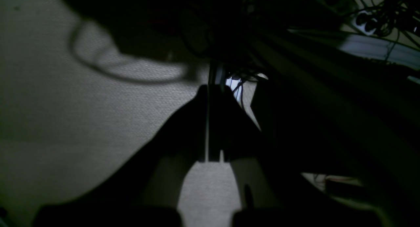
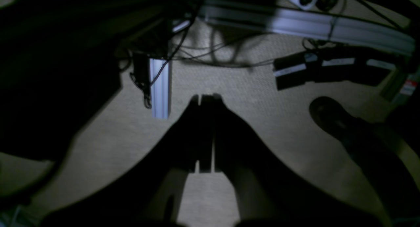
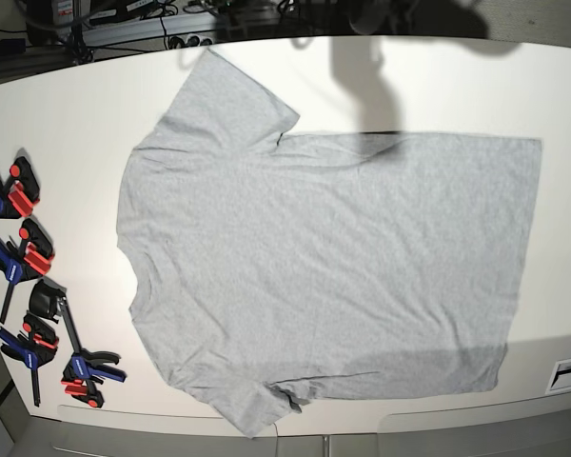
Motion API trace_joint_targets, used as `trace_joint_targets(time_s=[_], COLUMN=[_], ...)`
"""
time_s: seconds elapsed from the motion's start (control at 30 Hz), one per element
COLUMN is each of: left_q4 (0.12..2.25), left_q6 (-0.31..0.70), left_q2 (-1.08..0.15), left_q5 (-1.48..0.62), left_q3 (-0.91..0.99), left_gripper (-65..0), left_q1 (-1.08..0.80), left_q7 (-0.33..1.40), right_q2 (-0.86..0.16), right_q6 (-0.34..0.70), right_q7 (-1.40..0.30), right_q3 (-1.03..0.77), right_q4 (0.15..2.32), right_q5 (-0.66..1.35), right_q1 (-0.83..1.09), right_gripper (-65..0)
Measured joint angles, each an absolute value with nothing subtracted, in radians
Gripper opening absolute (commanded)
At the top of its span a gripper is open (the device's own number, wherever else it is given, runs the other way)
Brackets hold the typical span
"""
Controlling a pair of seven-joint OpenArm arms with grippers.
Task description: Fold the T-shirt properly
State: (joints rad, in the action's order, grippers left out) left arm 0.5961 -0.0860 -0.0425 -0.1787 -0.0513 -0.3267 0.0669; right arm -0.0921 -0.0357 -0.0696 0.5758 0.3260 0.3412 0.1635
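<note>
1. One T-shirt (image 3: 324, 276) lies spread flat on the white counter (image 3: 561, 95), plain grey side up, covering most of it.
2. Its hem runs just inside the counter's right edge, with a bare strip beyond; the near sleeve reaches almost to the front edge, and the far sleeve nearly touches the back edge.
3. Open room is left along the back right and in a band on the left.
4. Clamps (image 3: 33, 314), red, blue and black, lie in that left band, near the collar side but apart from the cloth.
5. Long axis runs left to right: collar end left, hem right, sleeves pointing back and front.
6. Left end effector (image 1: 208, 122) has its jaws together, holding nothing, over carpet (image 1: 65, 122) in its wrist view.
7. Right end effector (image 2: 206, 131) is likewise closed and empty, above carpet and cables (image 2: 223, 59).
</note>
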Motion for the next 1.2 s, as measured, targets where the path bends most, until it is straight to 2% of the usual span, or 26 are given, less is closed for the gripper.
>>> trace_joint_targets(time_s=[0.2, 0.43, 0.5, 0.6, 0.87, 1.0, 1.1, 1.2], left_q4=[0.783, 1.041, 1.131, 1.281, 1.724, 1.929, 2.054, 2.137], left_q6=[-0.087, -0.085, -0.075, 0.004, 0.012, 0.046, 0.11, 0.218], left_q2=[-0.09, -0.113, -0.117, -0.154, -0.247, -0.291, -0.302, -0.302], left_q5=[-0.179, -0.227, -0.224, -0.292, -0.322, -0.329, -0.371, -0.439], left_q3=[-0.051, 0.106, 0.16, 0.198, 0.25, 0.268, 0.274, 0.275], left_gripper=[-65.0, -65.0, -65.0, -65.0, -65.0, -65.0, -65.0, -65.0], left_q1=[-0.471, -0.683, -0.741, -0.827, -1.067, -1.15, -1.181, -1.183], left_q7=[0.067, 0.103, 0.123, 0.196, 0.32, 0.349, 0.378, 0.414], right_q2=[-0.146, -0.19, -0.198, -0.213, -0.242, -0.241, -0.243, -0.244], right_q6=[-0.125, -0.135, -0.124, -0.096, -0.077, -0.027, 0.016, 0.073], right_q7=[-0.052, -0.049, -0.055, -0.063, -0.085, -0.133, -0.163, -0.201], right_q3=[0.553, 0.323, 0.25, 0.169, 0.034, -0.048, -0.112, -0.178], right_q4=[0.476, 0.755, 0.841, 0.987, 1.48, 1.705, 1.846, 1.934], right_q5=[0.341, 0.342, 0.342, 0.342, 0.456, 0.461, 0.548, 0.638], right_q1=[0.284, 0.482, 0.548, 0.659, 0.96, 1.061, 1.095, 1.099], right_gripper=[-65.0, -65.0, -65.0, -65.0, -65.0, -65.0, -65.0, -65.0])
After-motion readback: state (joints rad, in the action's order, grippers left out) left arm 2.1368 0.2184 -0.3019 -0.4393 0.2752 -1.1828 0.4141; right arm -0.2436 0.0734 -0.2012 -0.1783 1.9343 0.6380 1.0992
